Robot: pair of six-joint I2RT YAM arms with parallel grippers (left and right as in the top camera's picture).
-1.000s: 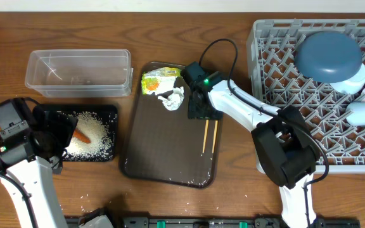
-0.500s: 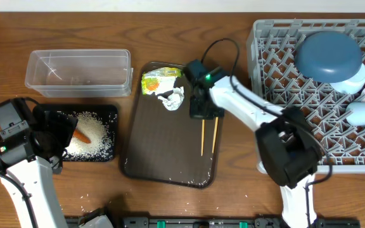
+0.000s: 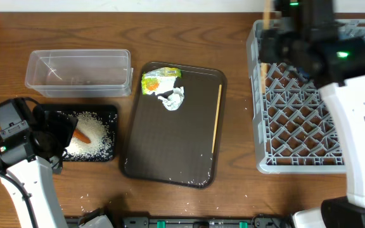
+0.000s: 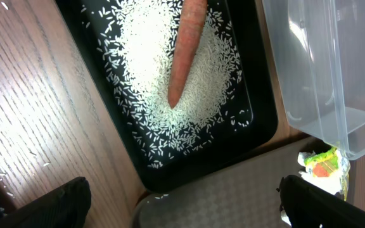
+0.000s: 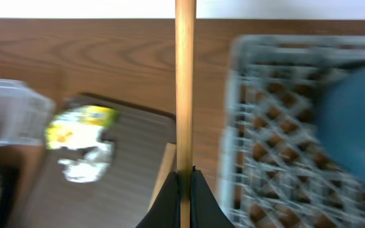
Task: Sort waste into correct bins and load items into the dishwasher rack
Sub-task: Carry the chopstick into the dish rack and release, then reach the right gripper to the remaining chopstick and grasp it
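Observation:
My right gripper [image 5: 184,183] is shut on one thin wooden chopstick [image 5: 184,88], held up high over the far-left part of the grey dishwasher rack [image 3: 296,133]; its tip shows in the overhead view [image 3: 266,11]. The other chopstick [image 3: 217,120] lies on the dark brown serving tray [image 3: 170,152]. The yellow-green wrapper [image 3: 159,81] and white tissue [image 3: 172,98] lie at that tray's far end. The carrot [image 4: 185,50] lies on rice [image 4: 151,69] in the black tray [image 4: 258,120]. My left gripper [image 4: 185,206] is open and empty above that tray's edge. The blue plate [image 5: 353,120] shows blurred in the rack; bowl and cup are hidden.
The clear tub [image 3: 78,69] stands behind the black tray and looks nearly empty. A few rice grains lie on the table by the black tray and on the brown tray's near edge. My raised right arm hides the rack's far part in the overhead view.
My right gripper has lifted one chopstick off the brown tray and swung up and right over the rack. One chopstick stays on the tray. The left arm has not moved.

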